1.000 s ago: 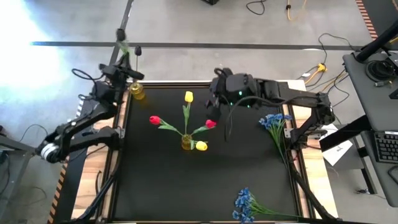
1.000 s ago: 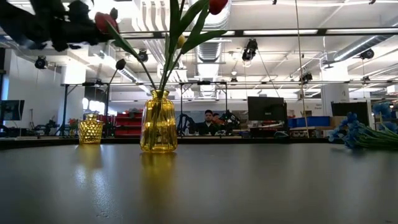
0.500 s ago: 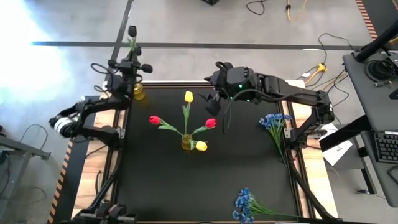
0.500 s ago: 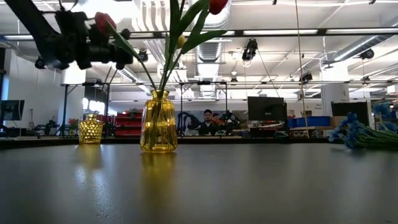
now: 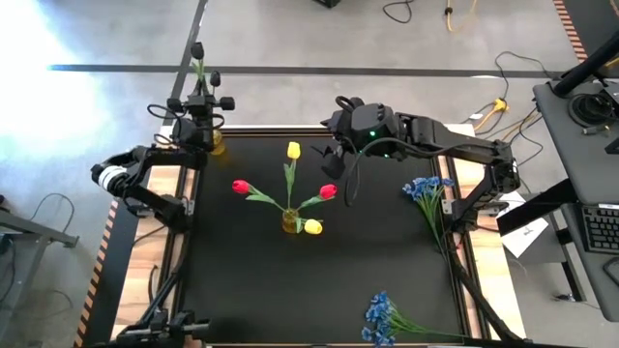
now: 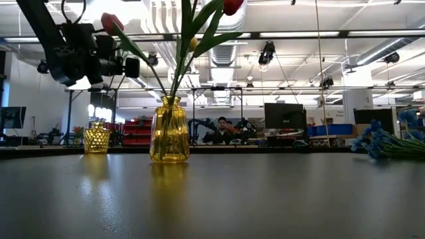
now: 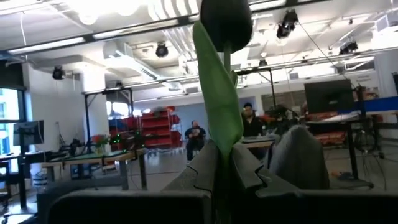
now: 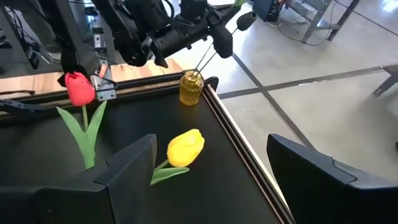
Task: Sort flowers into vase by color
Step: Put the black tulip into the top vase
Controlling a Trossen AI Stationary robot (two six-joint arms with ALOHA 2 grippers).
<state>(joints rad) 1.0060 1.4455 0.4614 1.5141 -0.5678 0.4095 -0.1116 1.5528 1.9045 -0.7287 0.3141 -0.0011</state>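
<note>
Four tulips (image 5: 288,198) stand in the ribbed amber glass vase (image 5: 290,222) at the high view's centre: two red, two yellow, on thin green stems that look light and springy, best pinched low on the stem. Blue blossom bunches (image 5: 423,189) lie at the right edge and bottom. At upper left, the left gripper (image 5: 198,106) is clamped on a dark-headed flower stem (image 7: 222,106) above a small faceted amber vase (image 6: 97,139). Right gripper (image 5: 334,159) hovers with fingers spread over the tulips.
</note>
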